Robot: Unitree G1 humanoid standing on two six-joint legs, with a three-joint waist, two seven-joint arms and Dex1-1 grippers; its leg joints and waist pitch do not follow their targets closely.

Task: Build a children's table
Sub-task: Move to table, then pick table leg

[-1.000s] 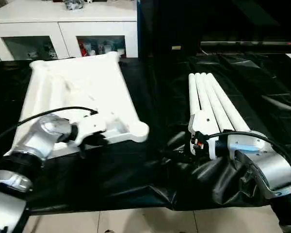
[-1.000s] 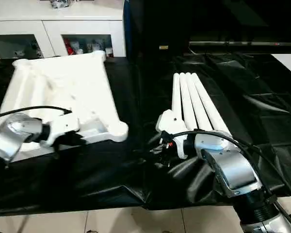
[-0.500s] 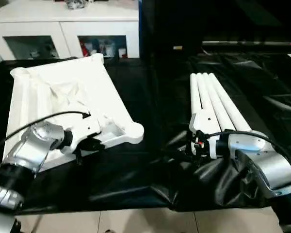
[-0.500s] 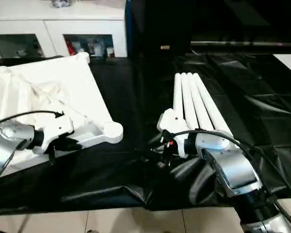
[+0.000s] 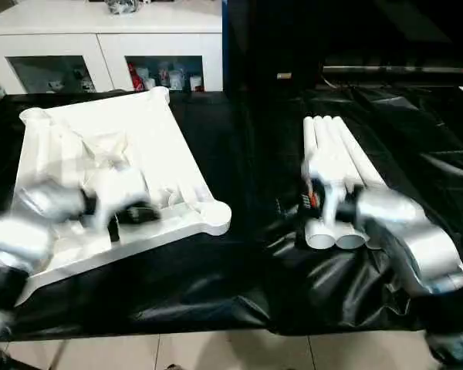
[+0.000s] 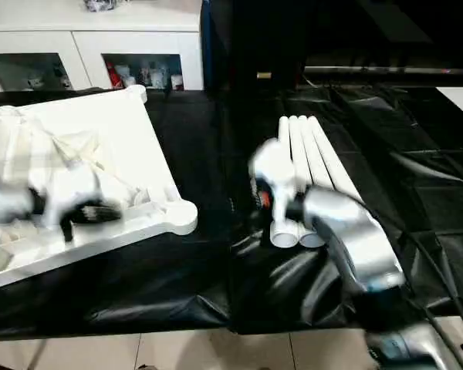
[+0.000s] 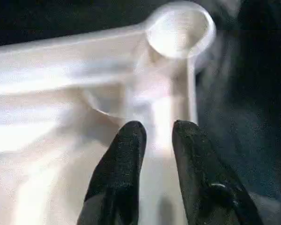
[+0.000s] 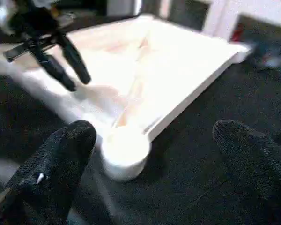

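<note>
The children's table top [image 5: 131,139] lies upside down on the black cloth at the left, with a round corner socket [image 5: 214,217] near the middle. My left gripper [image 7: 159,129] hovers over a rib just left of that socket [image 7: 180,28], its fingers slightly parted and holding nothing. Several white tubular legs [image 5: 339,150] lie side by side on the right, their open ends [image 5: 336,235] facing me. My right gripper [image 8: 154,133] is open wide and empty, raised by the legs' near ends and pointing left toward the socket [image 8: 126,152].
A white cabinet [image 5: 100,46] with glass doors stands behind the top at the back left. The black cloth [image 5: 239,277] is wrinkled and ends at the front edge above the tiled floor [image 5: 216,351].
The top turned a little on the cloth with my left gripper. That gripper has since let go and parted its fingers. My right arm has risen and swung, uncovering the legs' open ends.
</note>
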